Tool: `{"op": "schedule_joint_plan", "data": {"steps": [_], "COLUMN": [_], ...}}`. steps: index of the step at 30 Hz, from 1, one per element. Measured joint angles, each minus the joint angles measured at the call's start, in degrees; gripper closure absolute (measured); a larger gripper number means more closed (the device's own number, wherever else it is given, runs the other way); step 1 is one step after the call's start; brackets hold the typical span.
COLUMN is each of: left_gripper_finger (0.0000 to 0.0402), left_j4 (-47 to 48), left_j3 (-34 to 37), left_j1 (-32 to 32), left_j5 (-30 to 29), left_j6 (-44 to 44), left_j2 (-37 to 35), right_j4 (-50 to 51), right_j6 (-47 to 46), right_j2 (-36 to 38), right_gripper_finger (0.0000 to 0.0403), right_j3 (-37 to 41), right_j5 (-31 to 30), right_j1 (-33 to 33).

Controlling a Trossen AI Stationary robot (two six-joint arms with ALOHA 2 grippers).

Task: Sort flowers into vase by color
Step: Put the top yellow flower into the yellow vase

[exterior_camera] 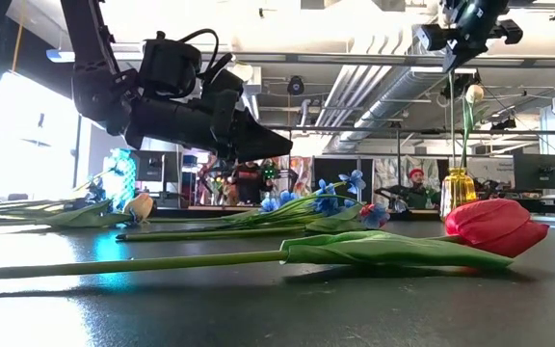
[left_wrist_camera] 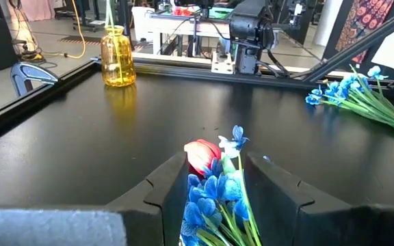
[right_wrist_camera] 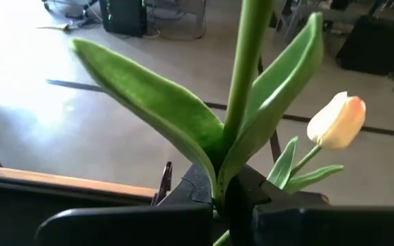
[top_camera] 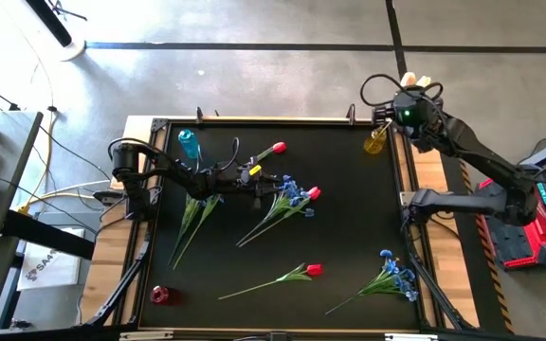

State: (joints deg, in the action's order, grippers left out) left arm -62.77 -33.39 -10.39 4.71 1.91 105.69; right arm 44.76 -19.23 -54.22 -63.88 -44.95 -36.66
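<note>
My left claw (top_camera: 259,180) hangs low over the middle of the black counter (top_camera: 349,237), toward its left half, fingers partly parted around a spray of small blue blossoms on green stems (left_wrist_camera: 214,198); in my left wrist view the blossoms sit between the two dark fingers (left_wrist_camera: 163,188), with a red tulip head (left_wrist_camera: 202,156) just beyond them (whether the fingers actually press the stems I cannot tell). My right claw (top_camera: 398,102) is up above the far right corner of the counter, clamped shut on the thick green stem of a pale cream-yellow tulip (right_wrist_camera: 248,61), its long leaves fanning out to either side; a second cream tulip bloom (right_wrist_camera: 337,121) shows just beside it. Below that claw stands a clear yellow glass bottle vase (top_camera: 376,140) at the far right corner. A clear blue glass vase (top_camera: 189,144) stands near the far left corner, and a small red glass vase (top_camera: 160,295) sits at the near left corner. Elsewhere on the counter lie a red tulip (top_camera: 275,150) near the far edge, another red tulip with a long stem (top_camera: 297,275) toward the near edge, a blue spray (top_camera: 391,278) by the near right corner, and green stems (top_camera: 192,216) on the left side.
</note>
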Motion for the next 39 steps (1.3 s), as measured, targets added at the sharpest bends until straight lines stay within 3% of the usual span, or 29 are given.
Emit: {"op": "schedule_joint_plan", "data": {"steps": [16, 28, 34, 39], "left_gripper_finger": [0.0269, 0.0269, 0.0269, 0.0269], "left_j4": [0.0, -0.2, -0.1, 0.0], "left_j3": [0.0, 0.0, 0.0, 0.0], "left_j1": [-0.1, -0.2, -0.1, -0.2], "left_j5": [-1.0, -1.4, -1.4, -1.8], "left_j6": [-1.1, -1.2, -1.1, -1.1], "left_j2": [0.0, 0.0, 0.0, 0.0], "right_j4": [5.4, 7.9, 9.9, 9.9], "right_j6": [-4.3, -7.7, -9.3, -9.4], "right_j2": [-0.1, -3.0, -6.9, -7.6], "right_gripper_finger": [0.0403, 0.0401, 0.0372, 0.0315], "right_j3": [0.0, 0.0, 0.0, 0.0], "right_j5": [7.0, 7.8, 8.0, 7.4], "right_j1": [-3.2, -4.2, -4.2, -4.2]}}
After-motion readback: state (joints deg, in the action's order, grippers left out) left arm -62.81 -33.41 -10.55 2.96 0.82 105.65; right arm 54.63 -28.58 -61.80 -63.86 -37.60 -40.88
